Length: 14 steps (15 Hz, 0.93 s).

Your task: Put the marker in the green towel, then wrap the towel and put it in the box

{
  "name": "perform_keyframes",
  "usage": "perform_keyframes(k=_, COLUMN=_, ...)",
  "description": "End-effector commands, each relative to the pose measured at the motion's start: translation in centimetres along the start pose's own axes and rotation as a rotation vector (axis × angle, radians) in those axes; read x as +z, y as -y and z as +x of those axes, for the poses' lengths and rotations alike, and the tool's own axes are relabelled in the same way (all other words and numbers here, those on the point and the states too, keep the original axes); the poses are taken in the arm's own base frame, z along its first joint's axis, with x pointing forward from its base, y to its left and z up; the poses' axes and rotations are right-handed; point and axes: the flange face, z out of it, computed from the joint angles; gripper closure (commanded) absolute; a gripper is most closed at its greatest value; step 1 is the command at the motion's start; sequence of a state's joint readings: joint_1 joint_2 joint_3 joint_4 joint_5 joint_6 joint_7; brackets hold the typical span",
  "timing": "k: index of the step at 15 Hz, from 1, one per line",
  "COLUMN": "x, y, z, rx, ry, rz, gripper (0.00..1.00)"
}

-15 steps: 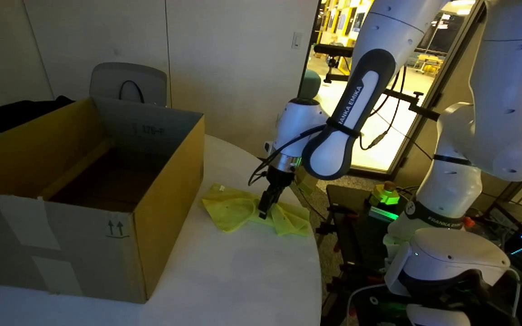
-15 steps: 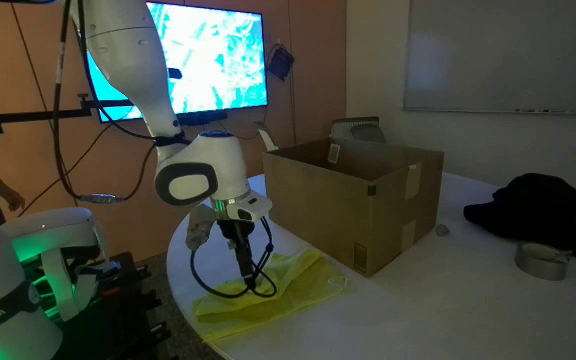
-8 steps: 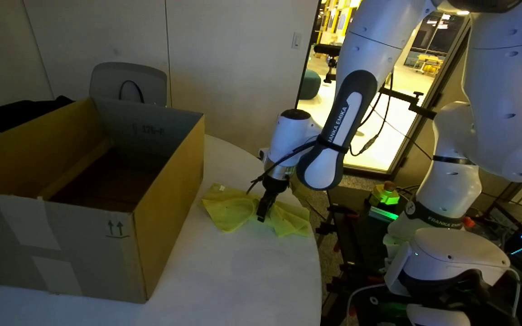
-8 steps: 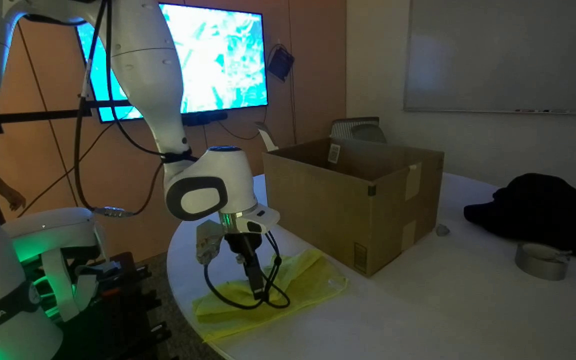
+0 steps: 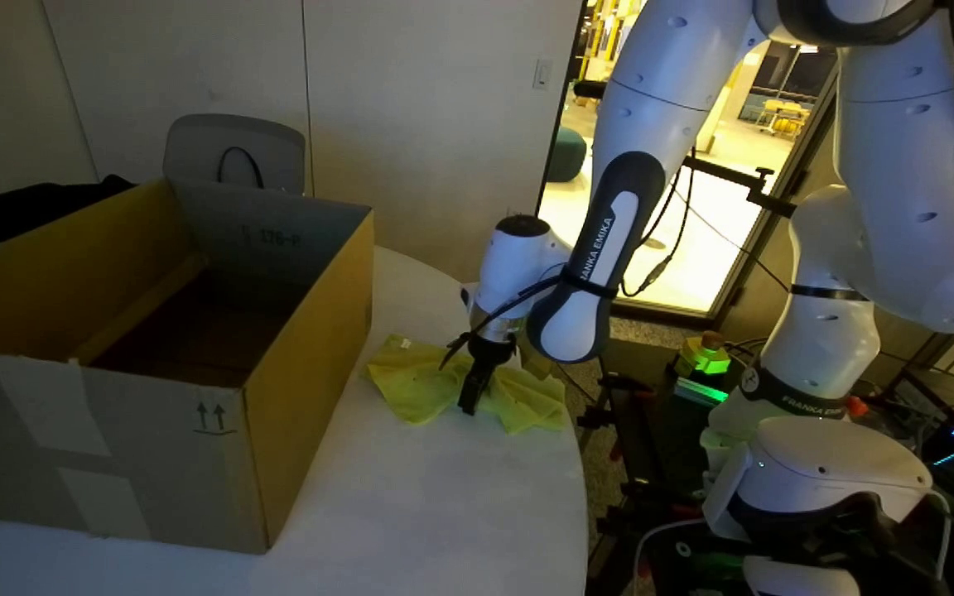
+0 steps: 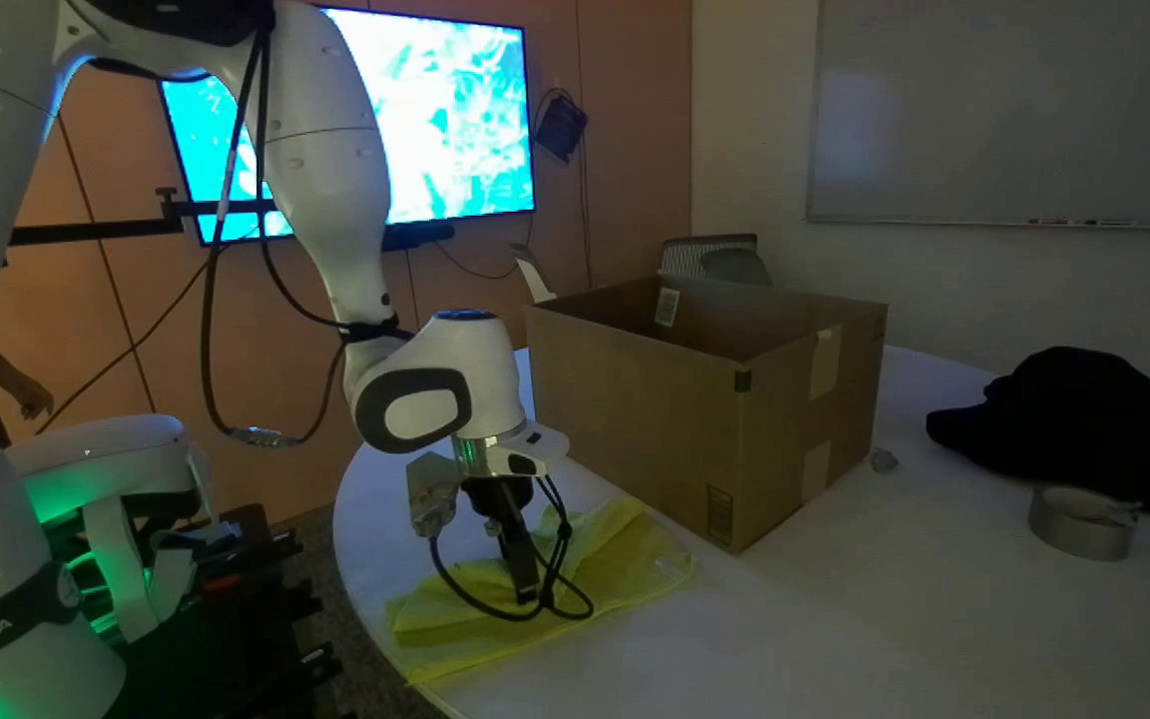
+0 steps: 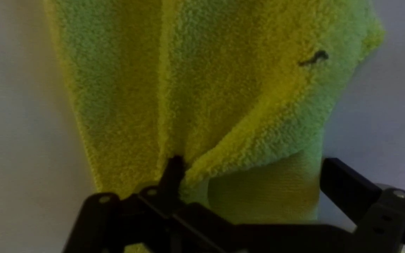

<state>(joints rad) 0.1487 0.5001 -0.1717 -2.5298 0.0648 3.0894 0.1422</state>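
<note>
The green towel (image 5: 419,382) lies crumpled and partly folded on the table beside the box, also in an exterior view (image 6: 625,559). In the wrist view the towel (image 7: 216,80) has a folded-over edge above a smooth lower layer and a small dark mark at upper right. My gripper (image 7: 254,161) is open; its left finger is against the towel's folds, its right finger just past the towel's right edge. The gripper is low at the towel in both exterior views (image 5: 468,406) (image 6: 527,597). The marker is hidden or out of view. The brown box (image 5: 311,389) stands open, also here (image 6: 635,419).
The white round table's edge (image 5: 580,497) is near the towel on the robot's side. A roll of tape (image 6: 1082,524) and a black cloth bundle (image 6: 1084,429) lie past the box. Cables (image 6: 475,599) hang beside the gripper. A chair (image 5: 237,149) stands behind.
My gripper has moved lower and across the towel, away from the robot base and towards the towel's near edge in an exterior view. The towel and box look almost unchanged.
</note>
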Motion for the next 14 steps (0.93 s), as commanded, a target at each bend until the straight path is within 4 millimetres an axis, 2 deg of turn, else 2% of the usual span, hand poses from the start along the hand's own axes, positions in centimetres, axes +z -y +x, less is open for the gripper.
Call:
perform_keyframes(k=1, x=1.4, y=-0.5, z=0.6, rx=0.01, ry=0.012, rz=-0.029, gripper=0.0)
perform_keyframes(k=3, x=1.5, y=-0.6, z=0.5, rx=0.009, ry=0.028, rz=-0.03, gripper=0.0)
perform_keyframes(k=4, x=1.3, y=-0.7, z=0.4, rx=0.006, ry=0.037, rz=-0.024, gripper=0.19)
perform_keyframes(k=5, x=1.3, y=-0.7, z=0.4, rx=0.004, ry=0.043, rz=-0.023, gripper=0.27)
perform_keyframes(k=14, x=-0.3, y=-1.4, z=-0.4, rx=-0.016, ry=0.059, rz=-0.017, gripper=0.95)
